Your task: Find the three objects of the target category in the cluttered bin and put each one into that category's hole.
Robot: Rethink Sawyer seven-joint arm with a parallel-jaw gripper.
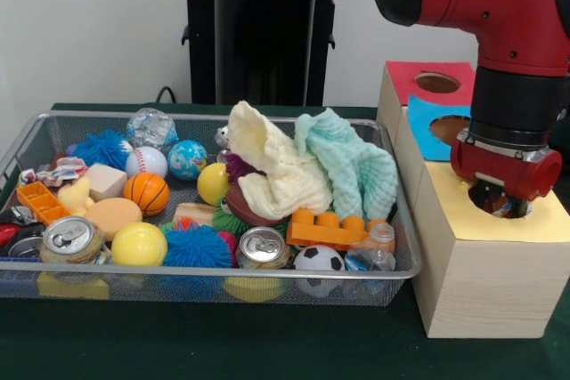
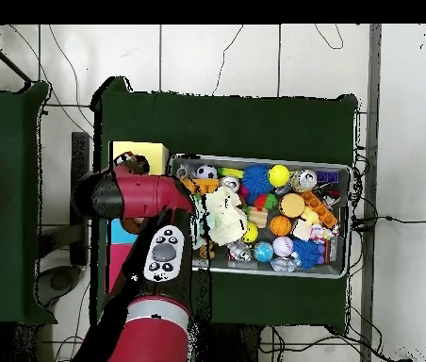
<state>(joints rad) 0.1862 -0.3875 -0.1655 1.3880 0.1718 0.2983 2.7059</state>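
The wire-mesh bin (image 1: 205,270) lies at the left, full of clutter; it also shows in the overhead view (image 2: 349,222). One crumpled white wrapper with a red and blue print (image 1: 59,169) lies at the bin's far left edge. Other wrappers are hidden or out of view. The yellow-topped wooden box (image 1: 459,220) stands right of the bin. My gripper (image 1: 500,200) hangs right at the box's round hole (image 1: 519,212) and covers most of it. I cannot tell whether it holds anything. In the overhead view my red arm (image 2: 127,193) hides only part of the hole.
A blue-topped box (image 1: 427,126) and a red-topped box (image 1: 405,77) stand behind the yellow one. The bin holds a cream cloth (image 1: 276,166), a mint cloth (image 1: 352,166), balls, cans (image 1: 71,238), an orange brick (image 1: 325,229) and spiky toys.
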